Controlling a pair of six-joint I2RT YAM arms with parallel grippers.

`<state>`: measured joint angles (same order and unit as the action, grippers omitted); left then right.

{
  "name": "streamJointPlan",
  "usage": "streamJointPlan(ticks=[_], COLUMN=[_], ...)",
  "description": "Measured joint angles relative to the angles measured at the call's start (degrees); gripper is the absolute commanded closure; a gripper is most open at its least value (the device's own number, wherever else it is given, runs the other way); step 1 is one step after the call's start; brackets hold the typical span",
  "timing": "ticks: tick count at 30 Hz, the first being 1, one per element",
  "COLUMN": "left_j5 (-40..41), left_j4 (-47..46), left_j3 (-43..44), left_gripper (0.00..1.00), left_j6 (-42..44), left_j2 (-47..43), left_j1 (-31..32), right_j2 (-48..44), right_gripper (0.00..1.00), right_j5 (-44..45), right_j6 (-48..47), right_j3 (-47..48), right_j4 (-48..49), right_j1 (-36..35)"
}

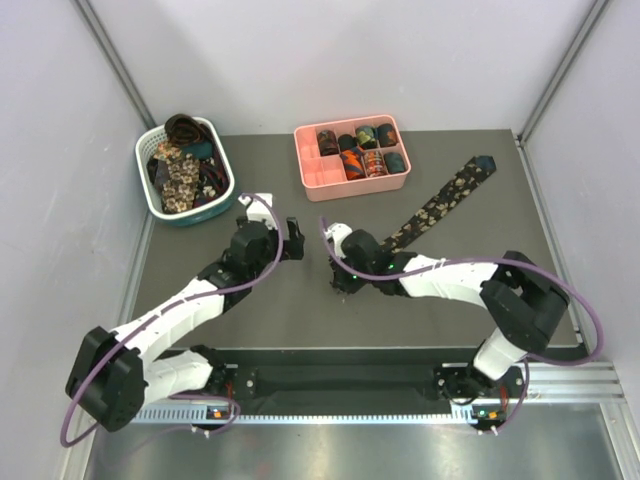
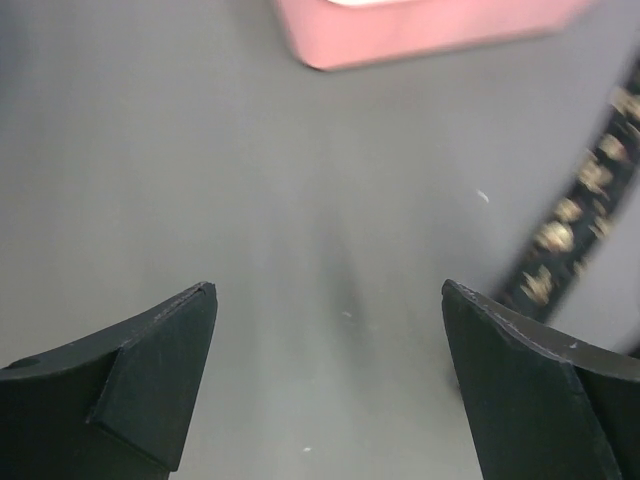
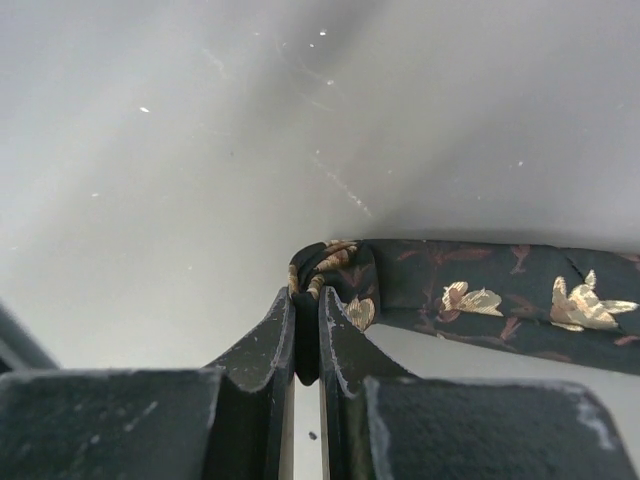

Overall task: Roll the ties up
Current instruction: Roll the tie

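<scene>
A dark tie with beige floral print (image 1: 445, 200) lies as a long strip from the table's back right toward the middle. My right gripper (image 1: 340, 277) is shut on its narrow end (image 3: 330, 272), which is folded over the fingertips just above the table; the strip runs off to the right (image 3: 500, 300). My left gripper (image 1: 294, 240) is open and empty above bare table, jaws wide apart (image 2: 330, 300). The tie strip (image 2: 570, 230) shows at its right. More ties lie in the basket (image 1: 182, 170), and rolled ties partly fill the pink tray (image 1: 365, 150).
The white-and-teal basket (image 1: 222, 196) stands at the back left. The pink divided tray (image 1: 320, 180) stands at the back middle; its near edge shows in the left wrist view (image 2: 420, 35). The grey table (image 1: 300, 320) ends at a metal rail in front.
</scene>
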<state>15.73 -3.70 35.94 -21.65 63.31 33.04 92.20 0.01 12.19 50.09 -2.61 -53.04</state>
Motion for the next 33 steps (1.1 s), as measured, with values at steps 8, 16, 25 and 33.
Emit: streamJointPlan(ticks=[8,16,25,33], left_j5=[-12.8,-16.4,-22.1,-25.2], left_j4=[-9.2,-15.6,-18.7,-19.0], left_j3=[-4.2,-5.8,-6.0,-5.3], left_gripper=[0.12,0.13,0.18,0.18], left_j6=[7.6,13.6,22.3,27.2], left_j2=[2.1,6.6,13.4,18.2], left_j1=[3.6,6.8,9.4,11.3], right_j2=[-0.1,2.3,9.6,13.4], right_gripper=[1.0,1.0,1.0,1.0], right_j5=[-18.4,-35.0,-47.9,-53.6], right_j6=[4.1,7.5,9.6,10.0], right_j3=[-3.7,-4.7,-4.7,-3.0], right_j4=[5.5,11.3,15.5,16.4], right_j1=[9.2,17.2,22.1,24.3])
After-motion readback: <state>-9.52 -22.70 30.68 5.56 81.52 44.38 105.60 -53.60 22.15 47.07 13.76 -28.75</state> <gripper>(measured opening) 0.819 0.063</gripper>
